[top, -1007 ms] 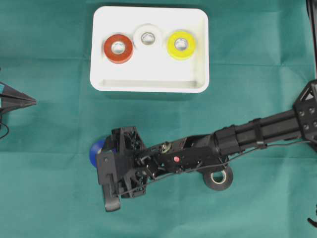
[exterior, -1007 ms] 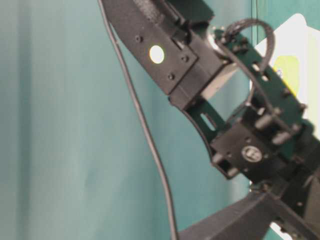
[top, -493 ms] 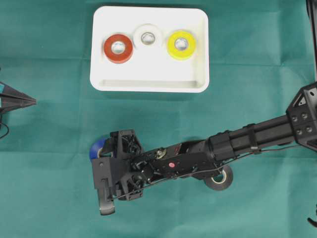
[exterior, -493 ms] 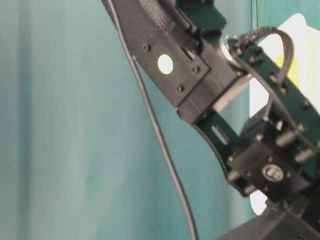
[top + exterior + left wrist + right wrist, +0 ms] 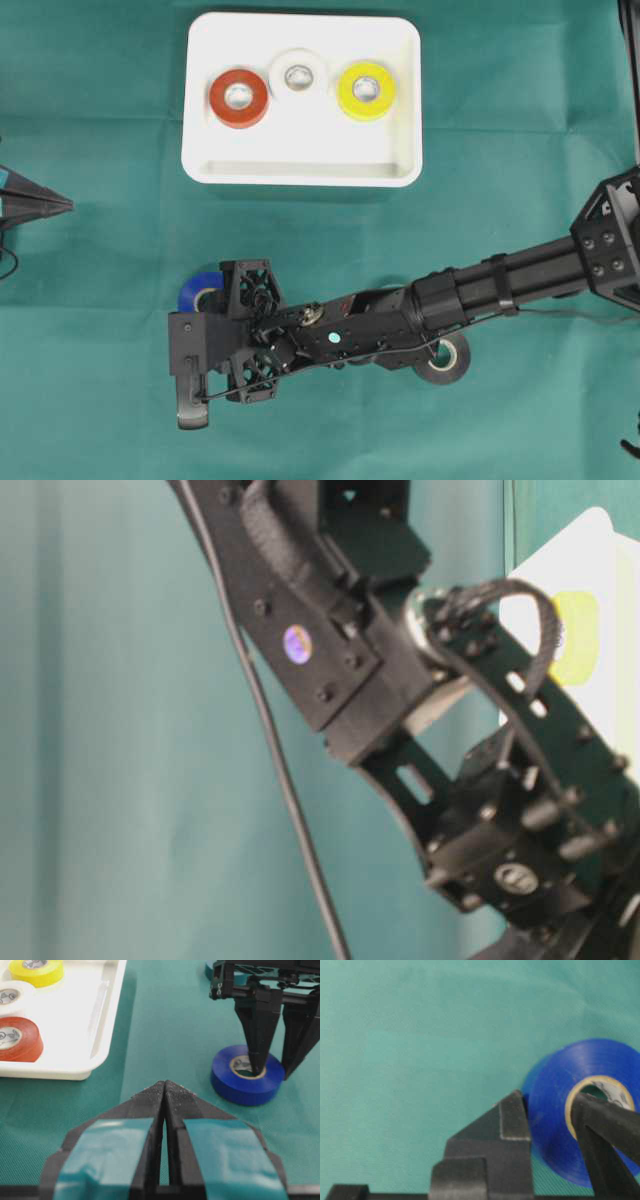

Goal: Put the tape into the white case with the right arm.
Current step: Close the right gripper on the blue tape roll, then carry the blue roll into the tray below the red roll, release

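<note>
The right pincer stands point-down over the blue tape, its jaws drawn in on the roll's wall: one finger sits inside the core hole and the other presses the outer face, so the pincer is holding the blue tape by one side of its ring. The roll lies flat on the green counter, hole upward, so it has no long axis to line up with; the grip across the wall is what matters. From the blue tape, the white case lies farther up the overhead view and a little to the right, well apart, with bare cloth between them. Its near rim faces the roll, and the red tape, white tape and yellow tape sit in a row along its far half, leaving the near half free. A black tape lies beside the right arm's forearm. The left pincer, fingers pressed together and empty, rests to the left of the blue tape, pointing to the right, between it and the case.
</note>
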You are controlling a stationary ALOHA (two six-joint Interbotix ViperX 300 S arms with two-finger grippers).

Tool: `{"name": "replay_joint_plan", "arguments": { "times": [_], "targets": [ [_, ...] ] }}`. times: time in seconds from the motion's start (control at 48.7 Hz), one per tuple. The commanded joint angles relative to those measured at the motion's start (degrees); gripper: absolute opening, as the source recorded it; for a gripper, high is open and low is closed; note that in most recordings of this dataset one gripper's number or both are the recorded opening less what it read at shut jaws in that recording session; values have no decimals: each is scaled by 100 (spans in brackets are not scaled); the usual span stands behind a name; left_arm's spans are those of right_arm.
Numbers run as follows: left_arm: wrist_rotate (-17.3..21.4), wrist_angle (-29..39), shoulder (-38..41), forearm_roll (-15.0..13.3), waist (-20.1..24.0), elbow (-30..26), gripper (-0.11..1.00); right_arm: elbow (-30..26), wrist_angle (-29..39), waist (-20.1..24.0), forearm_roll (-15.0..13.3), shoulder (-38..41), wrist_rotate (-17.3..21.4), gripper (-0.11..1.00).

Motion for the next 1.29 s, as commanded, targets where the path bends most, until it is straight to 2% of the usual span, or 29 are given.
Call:
{"name": "replay_joint_plan", "arguments": {
  "times": [0.0, 0.514, 0.904, 1.274],
  "targets": [
    [9, -26, 44, 0, 9, -79, 0, -158, 9, 0, 9, -132, 0, 2],
    [0, -26, 53, 9, 9, -79, 0, -176, 123, 35, 9, -510, 0, 2],
    [0, -26, 53, 0, 9, -79, 0, -475, 1037, 35, 9, -773, 26, 2],
    [9, -26, 53, 0, 9, -79, 0, -501, 1222, -334, -53, -782, 9, 2]
  ]
}}
